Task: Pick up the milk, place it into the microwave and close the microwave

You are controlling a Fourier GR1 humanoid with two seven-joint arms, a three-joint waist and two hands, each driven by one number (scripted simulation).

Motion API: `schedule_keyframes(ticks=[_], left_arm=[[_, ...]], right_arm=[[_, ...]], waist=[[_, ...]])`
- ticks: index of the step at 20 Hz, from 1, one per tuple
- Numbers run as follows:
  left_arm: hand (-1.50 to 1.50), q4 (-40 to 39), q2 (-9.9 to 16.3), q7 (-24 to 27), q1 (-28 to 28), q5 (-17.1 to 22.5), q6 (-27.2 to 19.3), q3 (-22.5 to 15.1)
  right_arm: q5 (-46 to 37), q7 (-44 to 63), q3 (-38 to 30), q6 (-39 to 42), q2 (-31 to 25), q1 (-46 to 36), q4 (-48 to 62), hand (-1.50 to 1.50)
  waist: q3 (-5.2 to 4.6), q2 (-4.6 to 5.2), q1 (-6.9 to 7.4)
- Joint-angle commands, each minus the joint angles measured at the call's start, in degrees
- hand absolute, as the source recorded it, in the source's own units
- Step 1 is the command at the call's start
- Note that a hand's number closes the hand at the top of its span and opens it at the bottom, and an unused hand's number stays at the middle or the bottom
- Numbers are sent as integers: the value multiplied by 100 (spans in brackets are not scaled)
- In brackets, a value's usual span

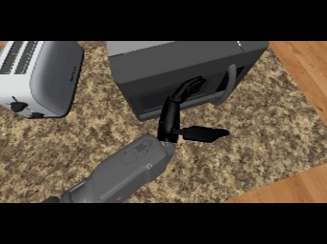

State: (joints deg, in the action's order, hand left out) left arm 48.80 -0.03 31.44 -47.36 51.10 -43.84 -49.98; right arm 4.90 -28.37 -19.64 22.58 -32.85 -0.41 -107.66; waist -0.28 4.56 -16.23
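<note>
Pressing against the dark grey boxy microwave (pixel 187 71), the black left hand (pixel 183 112) is stretching straight, released fingers onto its shut-looking door. Milk is showing nowhere, presumably inside; only withdrawing appears left.

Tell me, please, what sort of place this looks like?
Most likely a kitchen counter: a toaster and a microwave stand on a speckled stone-like countertop, with wood surfaces at its edges.
</note>
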Motion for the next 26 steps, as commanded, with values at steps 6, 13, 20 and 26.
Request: schedule_keyframes(ticks=[6,13,20,26], left_arm=[[-150,-398,3,228,-427,408,-105,273],[-150,-364,3,409,-449,568,-49,170],[-150,-498,3,535,-557,790,-26,190],[-150,-607,3,731,-538,886,24,152]], right_arm=[[-65,108,2,-48,-137,-354,187,150],[1120,300,420,345,604,-385,763,-150],[1619,522,405,624,525,-577,1130,-150],[1928,619,312,826,393,-704,1440,-150]], waist=[[4,99,5],[47,177,114],[26,149,34],[30,177,-54]])
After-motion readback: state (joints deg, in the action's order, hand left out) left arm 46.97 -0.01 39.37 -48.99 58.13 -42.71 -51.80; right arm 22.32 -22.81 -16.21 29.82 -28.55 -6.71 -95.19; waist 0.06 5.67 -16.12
